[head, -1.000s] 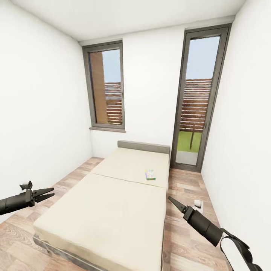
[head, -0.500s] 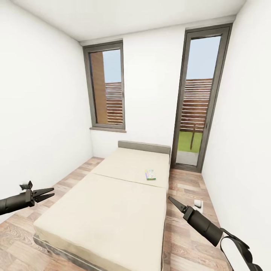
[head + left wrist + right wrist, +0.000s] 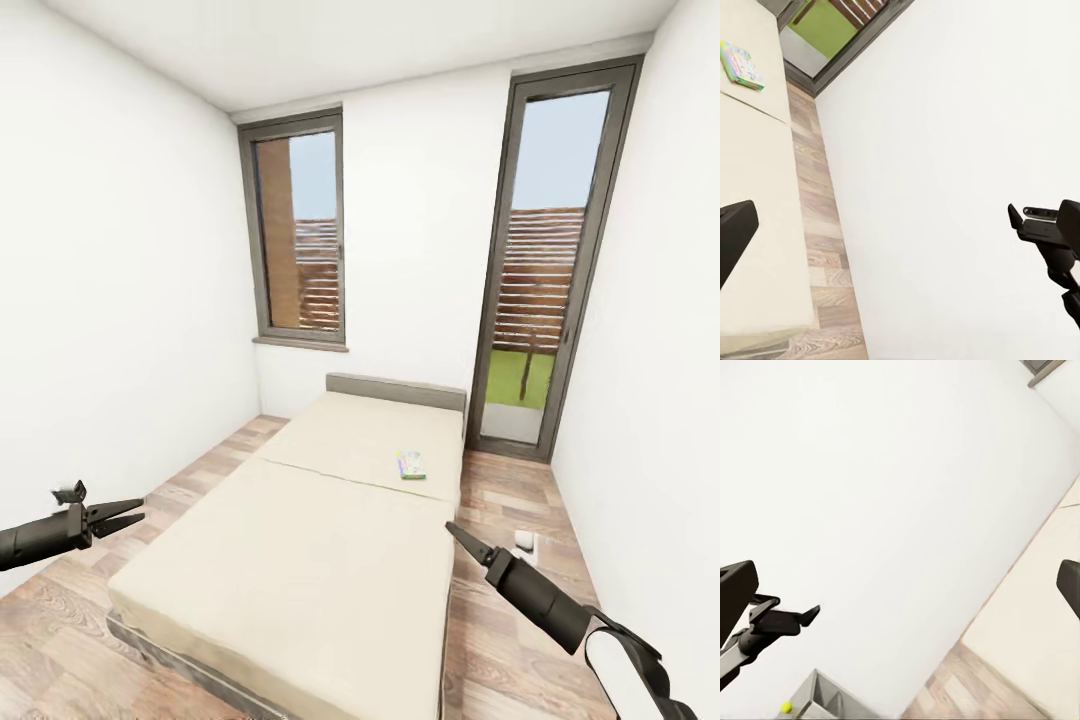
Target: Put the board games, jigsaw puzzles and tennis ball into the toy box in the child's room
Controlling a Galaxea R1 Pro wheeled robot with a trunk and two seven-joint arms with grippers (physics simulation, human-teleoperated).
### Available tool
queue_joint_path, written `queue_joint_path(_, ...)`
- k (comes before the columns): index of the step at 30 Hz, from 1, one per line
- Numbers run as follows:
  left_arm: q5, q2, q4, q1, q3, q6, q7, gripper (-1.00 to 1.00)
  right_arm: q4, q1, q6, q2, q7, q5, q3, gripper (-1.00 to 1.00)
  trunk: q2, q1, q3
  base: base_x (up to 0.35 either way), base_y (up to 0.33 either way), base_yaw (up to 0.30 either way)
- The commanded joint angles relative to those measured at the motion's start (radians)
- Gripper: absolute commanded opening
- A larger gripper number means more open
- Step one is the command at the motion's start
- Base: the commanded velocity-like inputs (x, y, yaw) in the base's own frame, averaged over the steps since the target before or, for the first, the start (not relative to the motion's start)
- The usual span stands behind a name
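One board game (image 3: 411, 465), a flat colourful box, lies on the far half of the beige bed (image 3: 300, 560), near its right edge. The left wrist view also catches that board game (image 3: 741, 64) on the mattress. A small yellow-green ball (image 3: 786, 706), like the tennis ball, rests on a grey frame (image 3: 821, 695) low by the white wall. My left gripper (image 3: 135, 512) hovers open over the floor left of the bed, holding nothing. My right gripper (image 3: 452, 530) hangs open at the bed's right side, well short of the board game.
A small white part of my right arm shows against the wood floor right of the bed. White walls close in on both sides. A window (image 3: 298, 240) and a tall glass door (image 3: 535, 260) stand in the far wall. Narrow strips of floor run along both sides of the bed.
The whole picture has shifted a little, so the camera moved: bed, window and door now sit further right. Both arms keep the same pose in the view.
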Motion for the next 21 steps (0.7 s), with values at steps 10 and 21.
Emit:
queue_joint_path(10,-0.001,0.0,-0.001,-0.001,0.001,0.029,-0.004,1.0,0.001,0.0,0.027,0.003,-0.002,0.073,-0.005,1.0,-0.001,0.0,0.0,0.0,0.0,0.272)
queue_joint_path(21,-0.001,-0.001,-0.004,-0.002,-0.002,0.063,-0.004,1.0,0.005,0.0,0.045,0.004,-0.012,0.087,-0.005,1.0,-0.001,0.0,0.0,0.0,0.0,0.289)
